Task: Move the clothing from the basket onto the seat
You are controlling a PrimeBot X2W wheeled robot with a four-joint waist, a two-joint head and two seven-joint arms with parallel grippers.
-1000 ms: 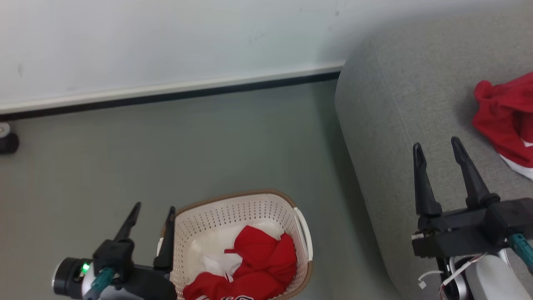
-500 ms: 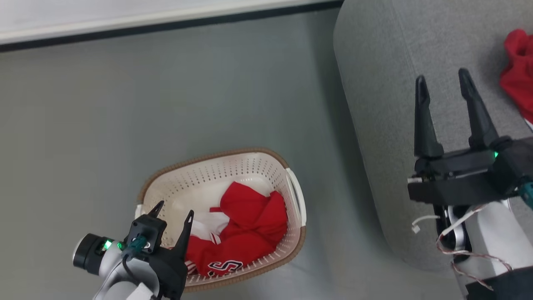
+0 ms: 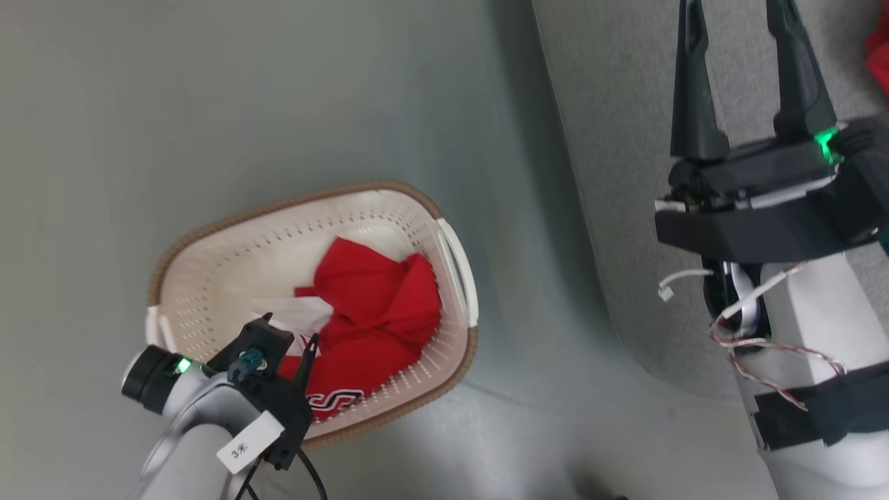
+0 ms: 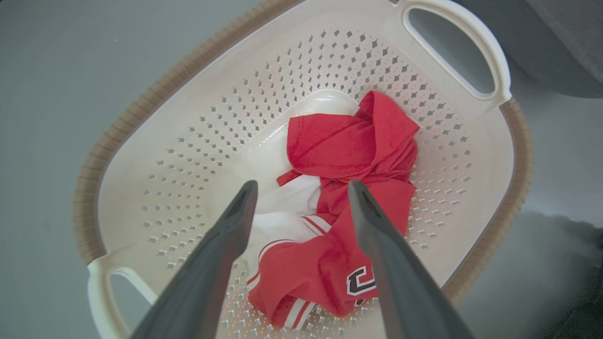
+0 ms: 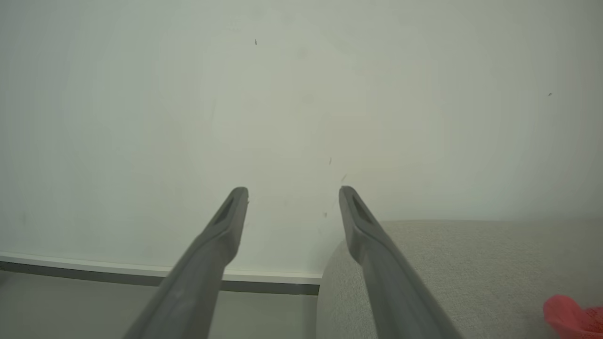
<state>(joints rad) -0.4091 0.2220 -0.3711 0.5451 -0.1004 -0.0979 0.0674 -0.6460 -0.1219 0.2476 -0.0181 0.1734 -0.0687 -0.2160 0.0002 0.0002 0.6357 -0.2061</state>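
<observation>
**Left gripper point(image 4: 302, 184) over laundry basket point(image 3: 278, 205), spread**

Head view, 8 o'clock: fingers apart, empty, above red clothing point(image 3: 375, 305) heaped at basket's 4 o'clock side. 2 o'clock: right gripper point(image 5: 293, 190) spread, empty, over grey sofa seat point(image 3: 611, 104); red garment point(image 3: 881, 42) on seat, further out.

The cream perforated basket point(image 3: 229, 257) with a brown braided rim stands on the floor point(image 3: 208, 104), left of the grey seat point(image 3: 611, 125) and apart from it. Crumpled red clothing point(image 3: 378, 305) with white trim and lettering lies toward its right side; another red piece point(image 5: 572, 318) lies on the seat
</observation>
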